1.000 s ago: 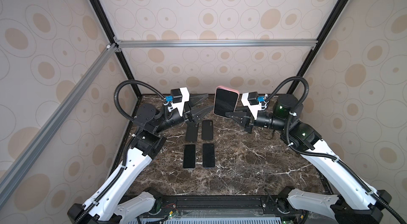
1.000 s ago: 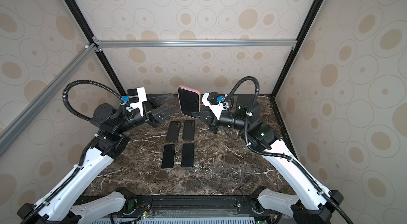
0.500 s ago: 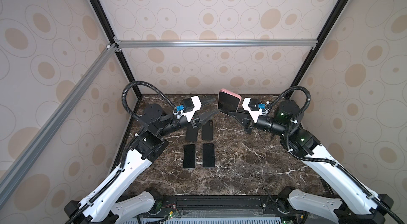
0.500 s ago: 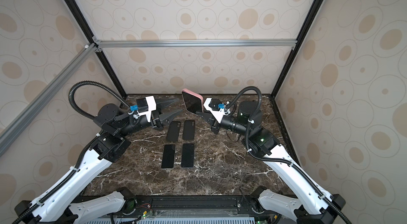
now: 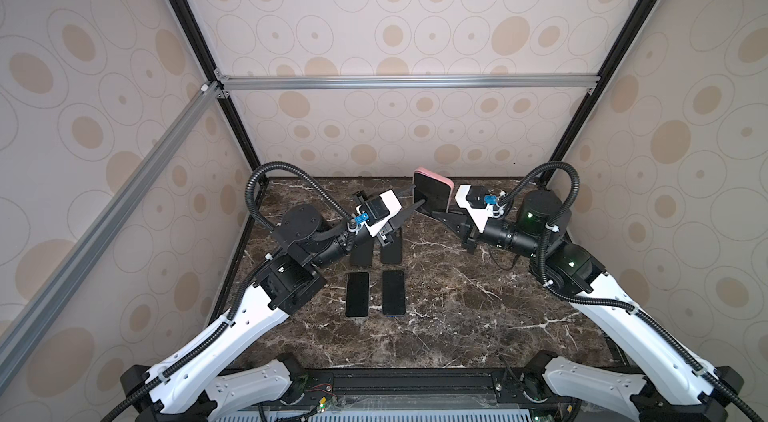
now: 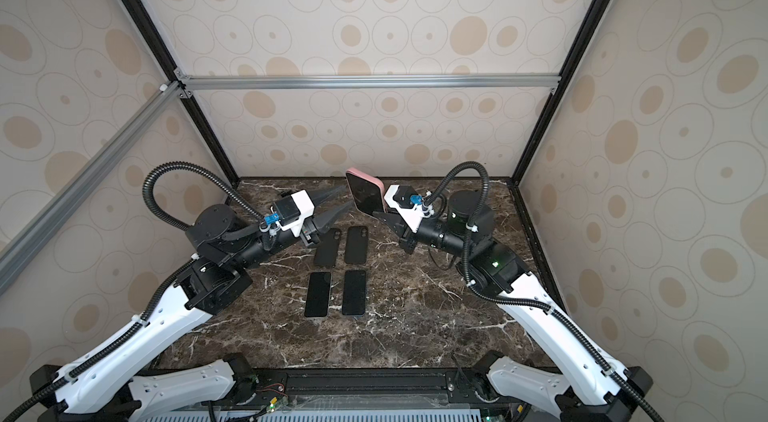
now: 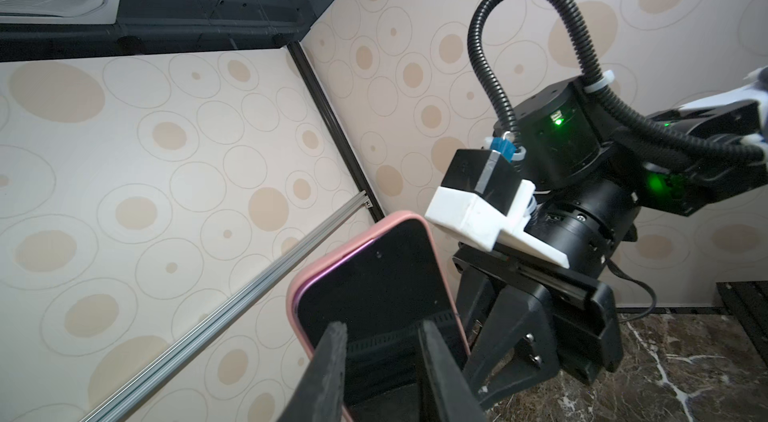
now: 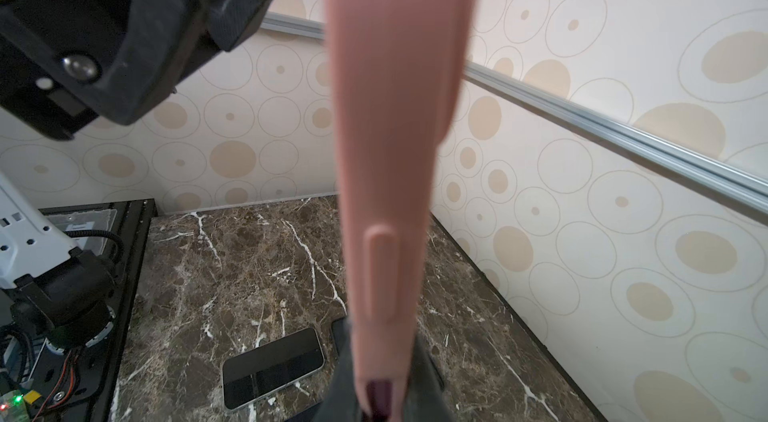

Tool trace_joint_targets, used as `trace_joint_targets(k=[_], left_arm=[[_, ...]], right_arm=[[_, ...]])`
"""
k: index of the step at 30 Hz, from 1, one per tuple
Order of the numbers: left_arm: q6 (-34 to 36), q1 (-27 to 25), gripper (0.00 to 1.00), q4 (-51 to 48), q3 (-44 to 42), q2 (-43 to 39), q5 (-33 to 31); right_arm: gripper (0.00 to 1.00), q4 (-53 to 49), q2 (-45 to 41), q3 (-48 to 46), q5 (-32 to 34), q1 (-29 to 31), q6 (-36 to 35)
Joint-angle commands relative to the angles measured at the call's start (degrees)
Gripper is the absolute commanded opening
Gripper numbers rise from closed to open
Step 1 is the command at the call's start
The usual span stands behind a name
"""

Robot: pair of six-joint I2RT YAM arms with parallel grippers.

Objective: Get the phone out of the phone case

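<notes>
A phone (image 5: 430,196) with a dark screen sits in a pink phone case (image 5: 433,173) and is held upright in the air over the back of the table. My right gripper (image 5: 437,214) is shut on its lower end; the wrist view shows the case's pink side (image 8: 395,108) rising from the pinched fingers (image 8: 419,391). My left gripper (image 5: 415,196) is open, its two fingertips just in front of the screen (image 7: 374,274). One of these fingers (image 7: 334,341) overlaps the case's rim (image 7: 297,283). Nothing lies between them. Both top views show this, with the phone (image 6: 365,196) between the two grippers.
Several dark phones or cases lie flat on the marble table (image 5: 457,316) in a two-by-two block, the front pair (image 5: 357,294) (image 5: 393,292) screen up. The back pair (image 5: 392,251) is partly under my left wrist. Patterned walls enclose the table.
My left gripper has moved right to the phone's screen while its jaws narrowed. My right gripper has shifted the cased phone slightly right and tilted it.
</notes>
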Motion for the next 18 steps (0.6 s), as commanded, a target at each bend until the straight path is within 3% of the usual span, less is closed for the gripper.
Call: trace_joint_targets(k=[1, 13, 18], left_arm=[[5.6, -1.6, 0.29, 1.6, 2.5, 0.3, -5.8], [8.5, -3.4, 0.30, 2.3, 2.6, 1.4, -10.5], [8.8, -3.9, 0.35, 3.6, 1.9, 0.8, -12.3]], right_arm=[[0.00, 0.6, -0.8, 3.1, -0.3, 0.3, 0.0], [0.00, 0.0, -1.2, 2.8, -1.4, 0.2, -0.4], [0.00, -0.3, -1.4, 2.6, -1.2, 0.2, -0.6]])
